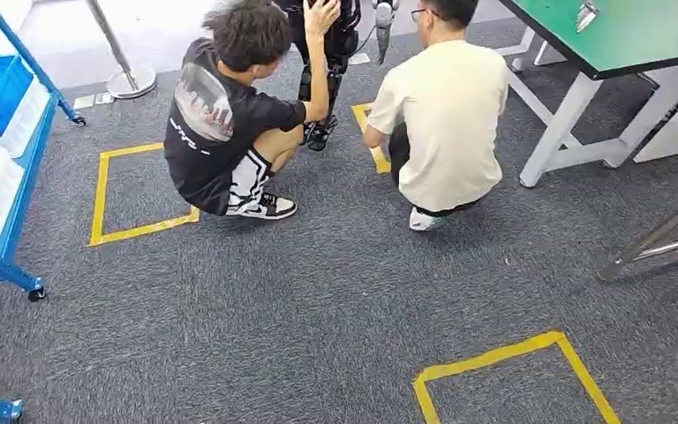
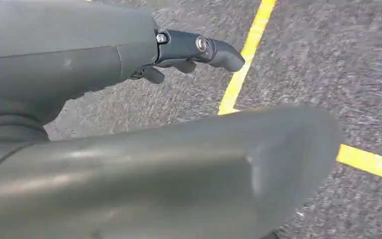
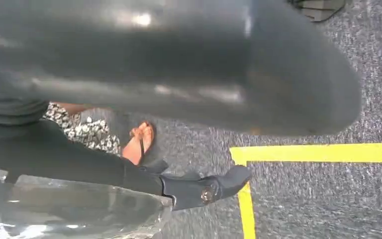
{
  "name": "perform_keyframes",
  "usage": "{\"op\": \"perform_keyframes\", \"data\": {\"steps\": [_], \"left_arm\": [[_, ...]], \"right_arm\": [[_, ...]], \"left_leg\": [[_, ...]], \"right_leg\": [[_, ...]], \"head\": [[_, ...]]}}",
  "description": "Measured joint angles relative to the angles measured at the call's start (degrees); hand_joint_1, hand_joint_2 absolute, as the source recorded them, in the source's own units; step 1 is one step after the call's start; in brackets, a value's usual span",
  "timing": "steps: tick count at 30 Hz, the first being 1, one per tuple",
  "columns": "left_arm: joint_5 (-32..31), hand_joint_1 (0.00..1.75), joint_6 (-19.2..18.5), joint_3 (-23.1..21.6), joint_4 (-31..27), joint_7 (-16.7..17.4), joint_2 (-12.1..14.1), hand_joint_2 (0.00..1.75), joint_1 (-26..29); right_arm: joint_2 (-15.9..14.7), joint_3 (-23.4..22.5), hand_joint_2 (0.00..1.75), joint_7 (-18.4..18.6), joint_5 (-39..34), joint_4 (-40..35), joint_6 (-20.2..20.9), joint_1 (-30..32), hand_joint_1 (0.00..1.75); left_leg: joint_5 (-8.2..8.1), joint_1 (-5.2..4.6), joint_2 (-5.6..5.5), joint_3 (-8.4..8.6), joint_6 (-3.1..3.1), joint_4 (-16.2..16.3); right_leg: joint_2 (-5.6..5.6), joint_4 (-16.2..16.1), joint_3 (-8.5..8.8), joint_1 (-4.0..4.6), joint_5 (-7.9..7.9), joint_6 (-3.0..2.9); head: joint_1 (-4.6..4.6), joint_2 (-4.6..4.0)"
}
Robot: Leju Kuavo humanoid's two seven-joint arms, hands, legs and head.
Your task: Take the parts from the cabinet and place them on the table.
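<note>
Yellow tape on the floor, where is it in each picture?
Head view: the yellow tape makes a square outline at the lower right, with another at the left.
Left wrist view: the tape runs just beyond the left hand.
Right wrist view: a tape corner lies beside the right hand.
Shared landmark: the grey carpet under it.

No legible text or labels.

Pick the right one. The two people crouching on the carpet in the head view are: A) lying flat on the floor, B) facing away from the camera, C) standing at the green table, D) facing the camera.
B: the person in black and the person in the cream shirt both show their backs, crouched over a dark machine ahead of them.
</note>
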Motion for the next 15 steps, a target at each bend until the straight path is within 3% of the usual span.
{"op": "perform_keyframes", "data": {"steps": [1,3,4,5,9,10,11,12,14,15], "left_arm": [[0.0,0.0,0.0,0.0,0.0,-0.1,0.0,0.0,0.1],[-0.3,0.0,-0.1,0.0,0.0,-0.1,0.0,0.0,0.1],[-0.6,0.0,-0.1,-0.1,0.0,-0.2,0.0,0.0,0.0],[-0.7,0.0,-0.1,-0.2,0.0,-0.2,0.1,0.0,-0.1],[-0.7,0.0,-0.1,-0.3,0.0,-0.2,0.2,0.0,-0.1],[-0.7,0.0,-0.1,-0.3,0.0,-0.2,0.2,0.0,-0.1],[-0.7,0.0,-0.1,-0.3,0.0,-0.2,0.1,0.0,-0.1],[-0.7,0.0,-0.1,-0.3,0.0,-0.2,0.1,0.0,-0.2],[-0.7,0.0,-0.1,-0.3,0.0,-0.2,0.1,0.0,-0.2],[-0.7,0.0,-0.2,-0.3,0.0,-0.2,0.1,0.0,-0.2]], "right_arm": [[0.0,0.0,0.0,0.0,0.0,0.0,0.0,0.0,0.0],[0.0,0.0,0.0,0.1,-0.2,0.0,-0.1,-0.1,0.0],[0.1,0.0,0.0,0.0,-0.3,0.0,-0.1,-0.1,0.0],[0.2,0.0,0.0,0.1,-0.3,0.0,-0.2,-0.1,0.0],[0.4,0.0,0.0,0.1,-0.5,0.0,-0.4,-0.5,0.0],[0.4,0.0,0.0,0.1,-0.4,0.0,-0.4,-0.4,0.0],[0.2,0.0,0.0,0.1,-0.4,0.0,-0.4,-0.3,0.0],[0.3,0.0,0.0,0.1,-0.4,0.0,-0.4,-0.3,0.0],[0.2,0.0,0.0,0.1,-0.4,0.0,-0.4,-0.2,0.0],[0.1,0.0,0.0,0.1,-0.5,0.1,-0.4,-0.1,0.0]], "left_leg": [[1.57,0.12,0.09,0.86,0.05,-1.9],[6.17,0.07,1.01,5.86,0.57,-11.3],[7.91,-0.2,3.06,8.83,1.16,-16.4],[7.38,-0.71,4.59,9.47,1.6,-17.4],[7.67,-1.38,2.27,9.39,2.98,-18.6],[8.56,-0.48,1.48,10.66,3.3,-20.0],[8.84,-0.59,1.11,10.89,3.74,-20.6],[8.86,-0.63,0.48,10.77,3.82,-20.6],[8.85,-0.77,-1.14,10.52,3.83,-20.6],[8.86,-0.78,-2.0,10.47,3.81,-20.5]], "right_leg": [[-0.59,0.0,0.08,0.1,-0.12,-0.09],[-1.58,0.0,0.54,0.24,-0.49,0.14],[-1.98,0.0,0.87,0.33,-0.69,0.32],[-2.48,0.0,1.08,0.76,-0.97,0.75],[-4.54,-0.7,1.84,0.85,-1.23,1.86],[-2.89,0.0,1.45,0.89,-1.81,2.2],[-0.09,2.1,0.72,0.62,-2.91,2.07],[1.4,6.1,-1.34,0.47,-4.71,1.76],[2.09,15.5,-6.45,0.17,-8.34,1.59],[2.1,18.1,-8.08,0.08,-8.69,1.93]], "head": [[-0.02,0.0],[-0.02,0.0],[-0.07,0.0],[0.26,0.0],[0.02,0.0],[0.29,0.0],[0.4,0.0],[0.39,0.0],[0.76,0.0],[0.72,0.0]]}}
